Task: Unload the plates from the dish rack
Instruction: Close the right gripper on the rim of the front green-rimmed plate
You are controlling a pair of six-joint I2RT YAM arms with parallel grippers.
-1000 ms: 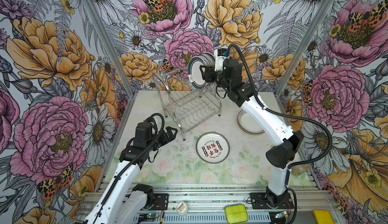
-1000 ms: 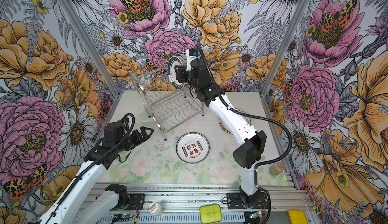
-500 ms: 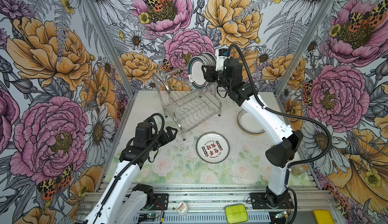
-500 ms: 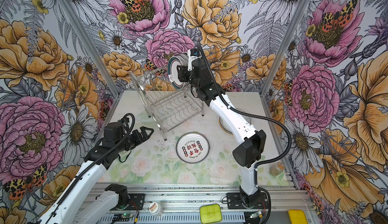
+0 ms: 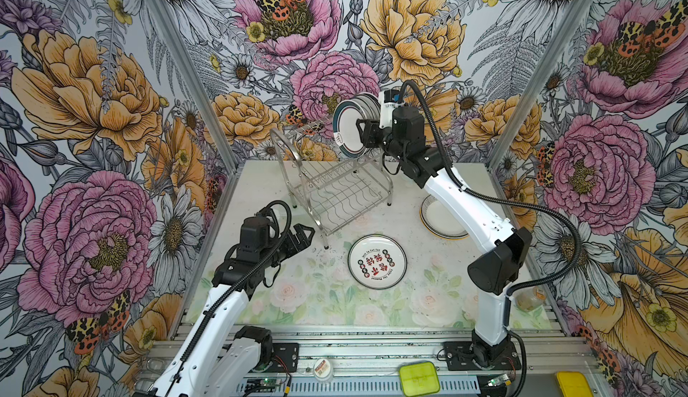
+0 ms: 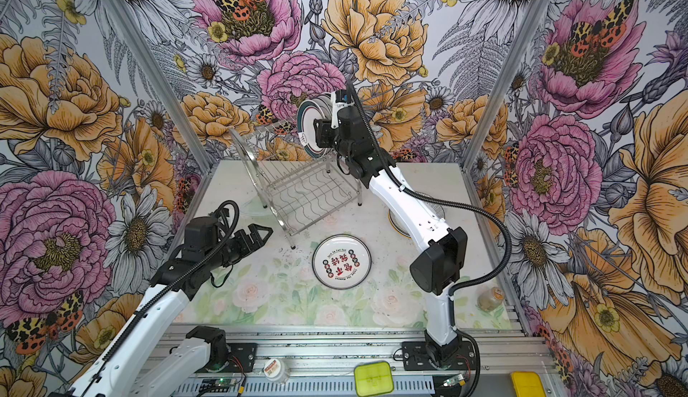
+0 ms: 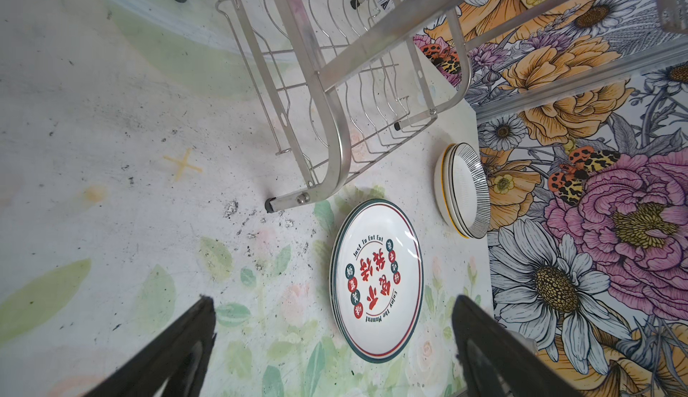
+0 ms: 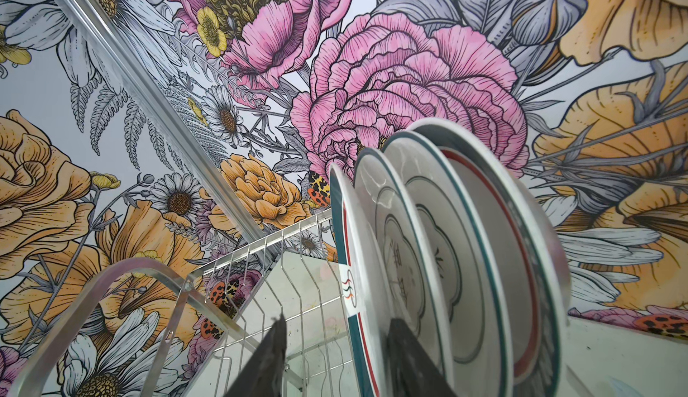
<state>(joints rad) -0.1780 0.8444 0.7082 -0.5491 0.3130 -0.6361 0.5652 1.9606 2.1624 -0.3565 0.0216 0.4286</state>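
plates (image 8: 465, 246) stood upright in rack (image 7: 337, 145) upper tier; likely stiff, slick, breakable | right gripper (image 8: 337, 320): jaws straddled front plate (image 8: 350, 265) rim, not yet pinching; rim judged best hold | left gripper (image 7: 333, 299): wide open, empty

Teal-rimmed plates (image 5: 344, 128) stand upright in the upper tier of the steel dish rack (image 5: 335, 187).

Closed in on 3 sides by walls (image 5: 93, 123) papered with pink, orange and white flowers, ferns and spotted moths. Joined at the 2 back corners by grey metal posts (image 5: 186, 60). Floored by a pale tabletop (image 5: 298, 302) printed with faint roses and green leaves, marked with 1 yellow cross (image 7: 183, 166). Edged in front by ribbed aluminium rails (image 5: 372, 343). Lit brightly and evenly.
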